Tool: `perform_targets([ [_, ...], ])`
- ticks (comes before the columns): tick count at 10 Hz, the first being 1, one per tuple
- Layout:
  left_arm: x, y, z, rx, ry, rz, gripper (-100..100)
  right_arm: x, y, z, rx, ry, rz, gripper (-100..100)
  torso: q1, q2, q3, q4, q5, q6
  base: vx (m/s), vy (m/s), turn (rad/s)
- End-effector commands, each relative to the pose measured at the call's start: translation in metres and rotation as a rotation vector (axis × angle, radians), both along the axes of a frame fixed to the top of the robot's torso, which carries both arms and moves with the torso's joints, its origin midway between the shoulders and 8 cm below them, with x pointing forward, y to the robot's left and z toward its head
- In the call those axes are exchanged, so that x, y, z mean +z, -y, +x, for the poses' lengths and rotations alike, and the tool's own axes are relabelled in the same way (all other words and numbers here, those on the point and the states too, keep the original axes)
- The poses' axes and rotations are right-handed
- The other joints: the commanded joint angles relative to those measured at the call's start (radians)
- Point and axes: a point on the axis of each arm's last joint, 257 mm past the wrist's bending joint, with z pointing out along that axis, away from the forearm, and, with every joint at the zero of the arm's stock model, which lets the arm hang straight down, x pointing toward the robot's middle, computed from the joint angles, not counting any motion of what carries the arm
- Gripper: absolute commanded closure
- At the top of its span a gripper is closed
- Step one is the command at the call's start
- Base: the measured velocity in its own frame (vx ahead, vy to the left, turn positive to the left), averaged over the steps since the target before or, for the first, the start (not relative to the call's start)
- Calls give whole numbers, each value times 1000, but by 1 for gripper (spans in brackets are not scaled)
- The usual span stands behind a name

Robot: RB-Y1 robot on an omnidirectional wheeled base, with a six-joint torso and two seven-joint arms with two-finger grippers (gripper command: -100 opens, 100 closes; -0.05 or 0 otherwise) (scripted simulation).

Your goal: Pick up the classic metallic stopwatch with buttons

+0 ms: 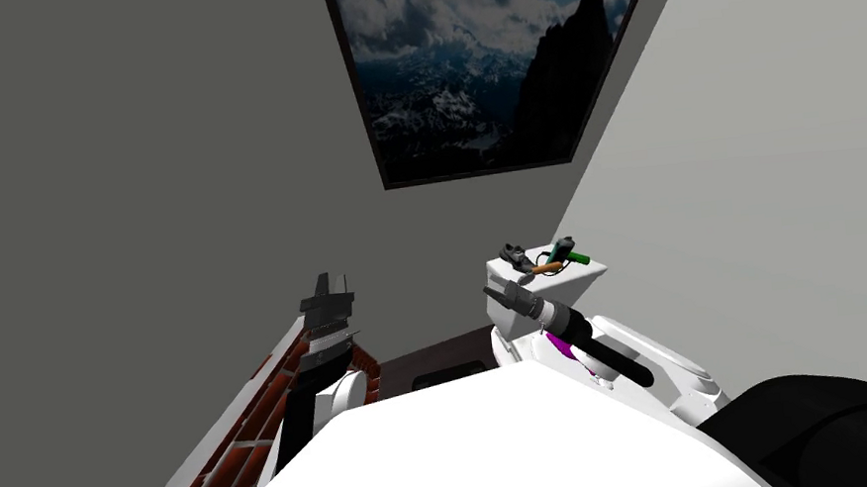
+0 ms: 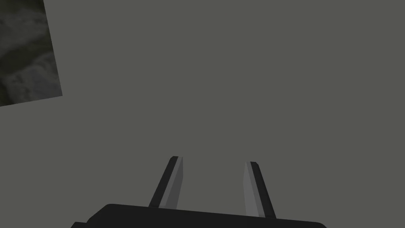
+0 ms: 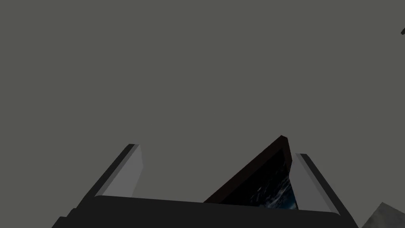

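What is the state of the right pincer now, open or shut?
Open. The right pincer has its two fingers wide apart, with nothing gripped between them.

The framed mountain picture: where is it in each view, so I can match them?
Head view: the picture hangs on the grey wall, above the toilet.
Left wrist view: a dim cloudy patch, possibly the picture, far aside from the left end effector.
Right wrist view: its dark-framed corner, between the right end effector's fingers.
Shared landmark: the grey wall.
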Motion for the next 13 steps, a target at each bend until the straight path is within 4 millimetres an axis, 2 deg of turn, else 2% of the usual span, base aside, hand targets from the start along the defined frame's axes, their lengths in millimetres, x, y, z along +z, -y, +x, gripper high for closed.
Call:
perform_targets([
  [1,0,0,0,0,0,0,0,-12,3,-4,27,-10,-77,-100,0,0,0,0,0,0,34,3,150],
  [7,0,0,0,0,0,0,0,-47,15,-20,140,-47,-321,-100,0,1,0,0,0,0,29,-1,73],
  [9,0,0,0,0,0,0,0,-49,17,-21,163,-54,-353,-100,0,1,1,0,0,0,14,-4,19],
  [10,0,0,0,0,0,0,0,-59,23,-25,191,-63,-413,-100,0,2,1,0,0,0,14,0,72],
  [13,0,0,0,0,0,0,0,-69,33,-31,245,-80,-509,-100,0,1,1,0,0,0,15,-4,65],
])
